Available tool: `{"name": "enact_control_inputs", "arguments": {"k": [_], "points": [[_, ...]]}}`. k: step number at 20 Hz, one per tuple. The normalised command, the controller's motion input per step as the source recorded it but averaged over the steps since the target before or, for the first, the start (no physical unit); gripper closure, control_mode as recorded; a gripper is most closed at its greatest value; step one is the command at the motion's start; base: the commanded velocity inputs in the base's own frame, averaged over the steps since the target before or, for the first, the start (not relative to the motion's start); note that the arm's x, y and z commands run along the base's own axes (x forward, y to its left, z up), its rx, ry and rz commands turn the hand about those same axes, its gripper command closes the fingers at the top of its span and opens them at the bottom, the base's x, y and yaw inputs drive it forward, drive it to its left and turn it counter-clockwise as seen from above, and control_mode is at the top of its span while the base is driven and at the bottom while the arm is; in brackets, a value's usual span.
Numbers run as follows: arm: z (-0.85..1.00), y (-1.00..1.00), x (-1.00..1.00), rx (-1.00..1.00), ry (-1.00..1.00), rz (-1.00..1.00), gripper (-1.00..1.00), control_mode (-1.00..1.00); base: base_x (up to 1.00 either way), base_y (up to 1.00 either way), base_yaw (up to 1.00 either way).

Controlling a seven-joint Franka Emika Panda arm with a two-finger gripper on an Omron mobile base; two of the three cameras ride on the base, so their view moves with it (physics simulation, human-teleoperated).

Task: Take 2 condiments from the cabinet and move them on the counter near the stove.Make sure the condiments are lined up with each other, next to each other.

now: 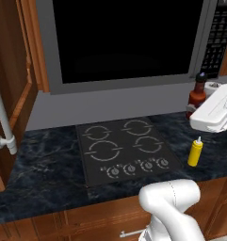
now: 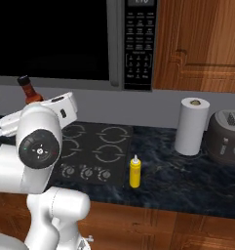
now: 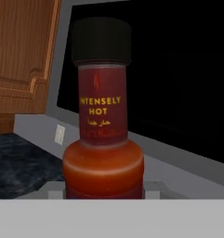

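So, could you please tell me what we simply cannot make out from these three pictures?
- Gripper: its fingertips are hidden in the right base view by the arm's white hand.
- Red sauce bottle: its base is hidden by the gripper in the hand view; its lower half is hidden by the arm in both base views, so whether it touches the counter is unclear.
- Stove knob markings: too small.
- Toaster: cut off by the right base view's right edge.

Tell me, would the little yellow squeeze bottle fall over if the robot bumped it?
Probably. The yellow squeeze bottle with a white pointed nozzle stands upright and slim on the dark marbled stone counter, so a sideways nudge likely tips it. It looks like soft plastic, probably light, so it might slide first.
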Motion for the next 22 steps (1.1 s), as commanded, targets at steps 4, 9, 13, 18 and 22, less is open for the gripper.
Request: {"name": "enact_control_inputs", "arguments": {"k": [4, 9, 13, 18, 22], "points": [[-0.35, -0.93, -0.04, 0.04, 0.0, 0.0, 1.0, -1.0, 0.0, 0.0, 0.0], [-0.49, -0.96, 0.0, 0.05, 0.02, 0.03, 1.0, -1.0, 0.0, 0.0, 0.0], [-0.56, -0.74, 0.1, 0.08, 0.0, 0.17, 1.0, -1.0, 0.0, 0.0, 0.0], [-0.64, -0.76, 0.21, 0.09, 0.0, 0.27, 1.0, -1.0, 0.0, 0.0, 0.0], [-0.69, -0.57, 0.27, 0.01, 0.0, 0.22, 1.0, -1.0, 0.0, 0.0, 0.0]]}}
